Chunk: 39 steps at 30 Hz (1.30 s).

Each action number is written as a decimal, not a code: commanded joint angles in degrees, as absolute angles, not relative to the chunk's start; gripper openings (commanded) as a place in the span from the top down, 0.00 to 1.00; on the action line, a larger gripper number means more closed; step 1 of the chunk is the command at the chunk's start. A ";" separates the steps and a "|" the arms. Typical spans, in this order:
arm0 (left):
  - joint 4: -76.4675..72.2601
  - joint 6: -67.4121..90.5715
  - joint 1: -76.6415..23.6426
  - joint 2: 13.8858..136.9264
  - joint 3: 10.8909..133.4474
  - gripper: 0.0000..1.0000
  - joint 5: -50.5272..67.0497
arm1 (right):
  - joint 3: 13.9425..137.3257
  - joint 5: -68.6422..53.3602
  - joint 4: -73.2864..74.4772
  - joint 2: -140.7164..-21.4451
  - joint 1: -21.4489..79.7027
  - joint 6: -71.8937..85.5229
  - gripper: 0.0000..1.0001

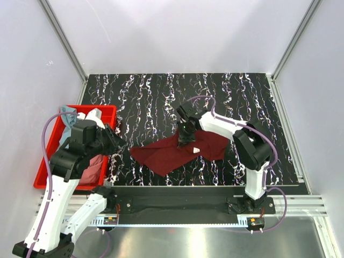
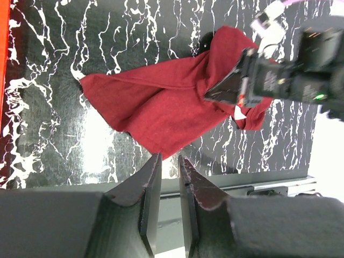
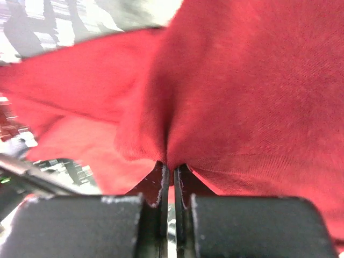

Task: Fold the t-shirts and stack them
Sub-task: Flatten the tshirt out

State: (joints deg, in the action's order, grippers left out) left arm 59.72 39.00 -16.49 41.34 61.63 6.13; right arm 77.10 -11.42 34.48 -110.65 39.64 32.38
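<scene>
the right gripper (image 3: 168, 167) is pinching a fold of the maroon t-shirt (image 1: 174, 152); left of the shirt, the left gripper (image 2: 167, 161) is hovering empty, jaws nearly together.

Left gripper (image 2: 167, 161): fingers (image 2: 149, 185) nearly together, narrow gap, nothing between them. Maroon shirt (image 2: 161, 107) lies crumpled on the marbled table (image 2: 48, 129) just beyond the fingertips, not touching. Right gripper (image 2: 236, 86) is on the shirt's middle part. Red bin (image 2: 3, 32) edge far left.
</scene>
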 commanded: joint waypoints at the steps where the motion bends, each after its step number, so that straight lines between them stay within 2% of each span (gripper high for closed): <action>1: 58.62 37.35 -16.61 41.48 63.19 0.76 7.47 | 86.90 -10.20 38.92 -101.97 39.73 31.55 1.00; 4: 58.53 36.39 -16.61 41.66 64.33 0.76 7.03 | 98.93 -9.05 42.36 -95.81 39.73 30.33 1.00; 7: 58.10 35.42 -16.61 41.57 66.17 0.71 6.50 | 118.07 -9.75 47.96 -95.27 39.29 28.04 1.00; 8: 58.01 34.81 -16.61 41.49 66.79 0.68 6.59 | 129.61 -11.67 49.21 -95.97 39.20 27.86 1.00; 11: 58.18 33.67 -16.61 40.35 69.34 0.63 5.02 | 149.24 -16.94 50.28 -99.31 39.11 29.08 1.00; 13: 58.88 33.05 -16.61 39.29 70.74 0.59 4.05 | 153.53 -20.46 47.13 -99.06 39.02 32.42 1.00; 17: 59.85 32.08 -16.61 35.52 73.38 0.48 1.94 | 142.17 -24.87 27.83 -91.16 38.94 38.40 1.00; 18: 59.85 31.99 -16.61 34.81 73.48 0.45 1.93 | 140.64 -24.79 26.21 -88.79 39.02 38.67 1.00; 19: 59.68 31.91 -16.61 34.02 73.48 0.37 2.19 | 139.67 -24.87 25.23 -88.07 38.94 38.67 1.00; 21: 58.98 31.55 -16.61 32.44 73.21 0.32 3.77 | 138.78 -25.84 25.13 -87.37 38.94 39.11 1.00; 24: 60.90 31.64 -16.61 31.38 73.65 0.30 2.99 | 137.91 -24.53 31.62 -86.32 38.94 37.80 1.00; 27: 63.01 30.94 -16.61 30.76 74.18 0.30 1.67 | 125.55 -15.41 38.48 -78.71 38.93 34.82 0.98; 28: 63.45 30.76 -16.70 30.33 74.18 0.30 1.58 | 116.20 -12.34 40.85 -76.14 38.76 34.63 0.97; 30: 64.42 30.32 -16.61 29.88 74.01 0.30 1.84 | 107.44 -7.48 42.79 -70.00 35.96 36.55 0.98; 31: 64.68 30.06 -16.70 29.88 73.48 0.30 2.11 | 101.66 -7.99 45.06 -69.00 34.64 37.26 0.98; 34: 65.48 28.74 -16.61 30.32 72.86 0.30 2.55 | 95.73 -10.19 46.66 -67.23 33.66 38.76 0.98; 39: 64.69 27.07 -16.61 32.34 71.28 0.29 3.34 | 98.61 -22.57 44.92 -75.48 33.40 40.07 0.96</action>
State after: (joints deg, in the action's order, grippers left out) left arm 66.13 29.52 -16.49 30.61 71.85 2.85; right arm 94.24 -15.27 50.46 -73.63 33.54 38.54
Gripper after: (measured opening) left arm 0.703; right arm 0.034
